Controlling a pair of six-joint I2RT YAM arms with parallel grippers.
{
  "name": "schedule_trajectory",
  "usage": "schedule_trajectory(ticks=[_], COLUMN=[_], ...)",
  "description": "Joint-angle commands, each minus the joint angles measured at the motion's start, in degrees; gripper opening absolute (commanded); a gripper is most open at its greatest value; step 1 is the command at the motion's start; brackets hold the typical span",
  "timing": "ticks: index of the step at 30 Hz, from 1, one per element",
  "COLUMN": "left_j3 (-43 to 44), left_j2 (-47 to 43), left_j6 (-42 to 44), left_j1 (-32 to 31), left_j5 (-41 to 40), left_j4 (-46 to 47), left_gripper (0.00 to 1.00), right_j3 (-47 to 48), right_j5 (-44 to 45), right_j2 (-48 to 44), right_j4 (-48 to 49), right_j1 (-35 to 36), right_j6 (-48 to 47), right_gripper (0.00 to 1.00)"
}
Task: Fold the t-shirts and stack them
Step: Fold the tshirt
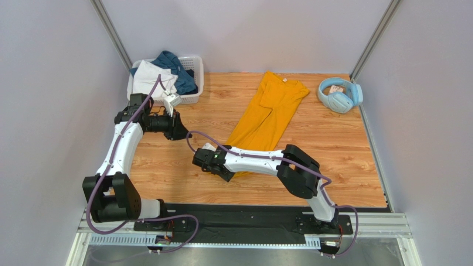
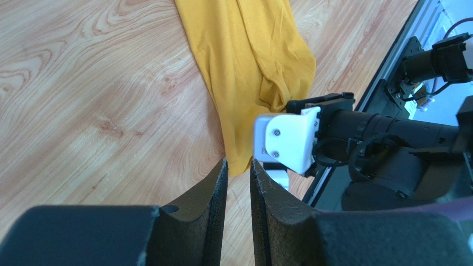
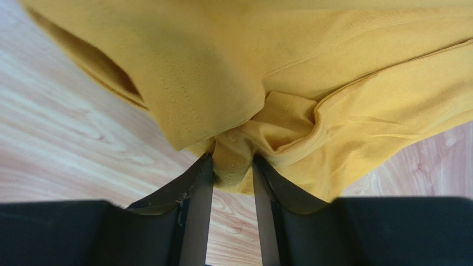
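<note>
**Q:** Which parts cannot be read?

**A:** From above, the near end of the mustard-yellow t-shirt point(image 1: 272, 113) runs under the right forearm, so the grasp is concealed there. Only the right wrist view shows it. The white garment point(image 1: 150, 77) and the teal-blue garment point(image 1: 175, 66) lie heaped in the basket point(image 1: 194, 66) at the far-left corner, their outlines indistinct.

**Q:** How are the arms posed?

**A:** The right arm bends sharply at the elbow, forearm reaching leftward low over the table point(image 1: 344, 166). The right gripper point(image 3: 233, 166) is closing around a bunched fold of the shirt. The left arm stretches forward near the basket. The left gripper point(image 2: 238, 166) hangs over bare wood near the shirt's end, its fingers a narrow slit apart, holding nothing. The shirt lies as a narrow strip from the table's middle to its far edge.
</note>
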Motion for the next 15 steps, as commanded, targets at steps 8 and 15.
schedule_trajectory(ticks=[8, 15], left_j3=[0.3, 0.3], left_j2=[0.4, 1.0], left_j6=[3.5, 3.7], left_j1=[0.6, 0.5], left_j5=[3.2, 3.8], left_j4=[-0.7, -0.7], left_gripper=[0.28, 0.29], right_j3=[5.0, 3.7], right_j5=[5.4, -2.8], right_j2=[-1.9, -10.3], right_j4=[-2.2, -7.6], right_j1=[-1.6, -0.9], right_j6=[0.8, 4.6], right_gripper=[0.0, 0.0])
